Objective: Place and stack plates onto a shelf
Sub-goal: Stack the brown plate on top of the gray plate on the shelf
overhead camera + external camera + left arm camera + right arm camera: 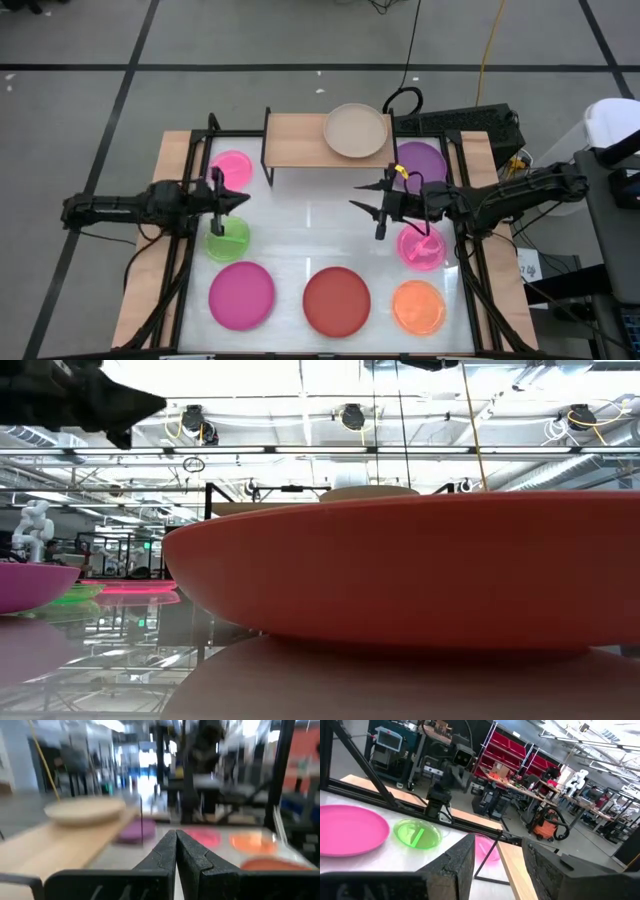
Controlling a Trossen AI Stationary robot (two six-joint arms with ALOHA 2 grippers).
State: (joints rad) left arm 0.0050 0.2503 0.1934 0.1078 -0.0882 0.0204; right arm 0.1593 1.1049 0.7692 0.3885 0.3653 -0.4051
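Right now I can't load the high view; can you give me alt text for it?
Looking straight down: one beige plate sits on the right end of the wooden shelf, while seven other plates lie on the white table. The left gripper hovers shut above the green plate; the right gripper is open and empty mid-table.

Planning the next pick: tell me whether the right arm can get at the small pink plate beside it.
Probably yes. The right claw is open and empty, and the small pink plate lies on the table right by that arm, with a pink stick-like item in it.
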